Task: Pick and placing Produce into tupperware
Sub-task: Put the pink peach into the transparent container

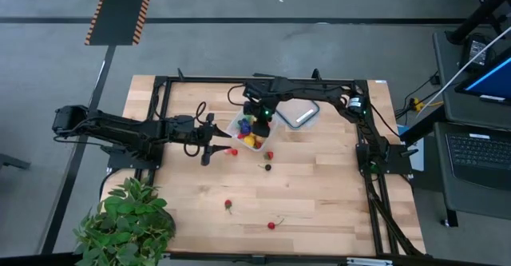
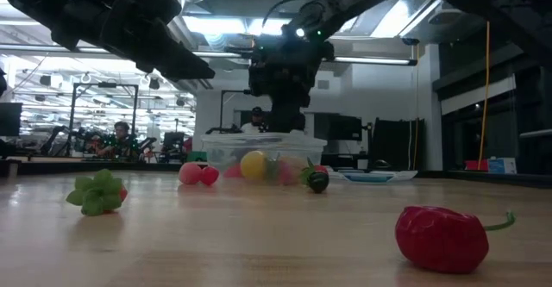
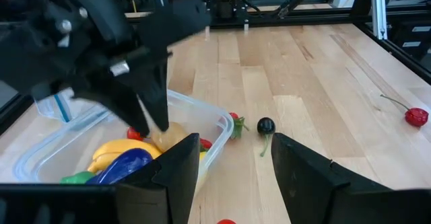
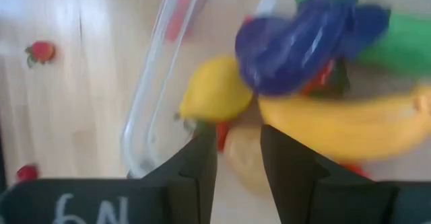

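While the right arm reaches across the far side of the pale wooden bench (image 1: 319,186), its right gripper (image 1: 260,119) points down at a slant into the small clear square plastic tub (image 1: 238,129) near the bench's middle. Its two dark fingers (image 4: 195,163) stand a little apart, just above a tan toy piece (image 4: 242,158) lying among a yellow banana (image 4: 350,126), a yellow lemon (image 4: 214,91) and a blue-purple eggplant (image 4: 296,42); they have hold of nothing that can be seen. Stretched low along the bench from the left edge, the left arm holds its left gripper (image 1: 209,142) just beside the tub, fingers (image 3: 178,173) partly spread and empty. Near the tub lie a small red tomato (image 1: 270,155) and a dark round fruit (image 1: 267,167). Well apart towards the near edge lie a red strawberry (image 1: 228,205) and a red cherry (image 1: 272,224). A flat clear lid with a greyish-blue rim (image 1: 299,113) rests beside the tub.
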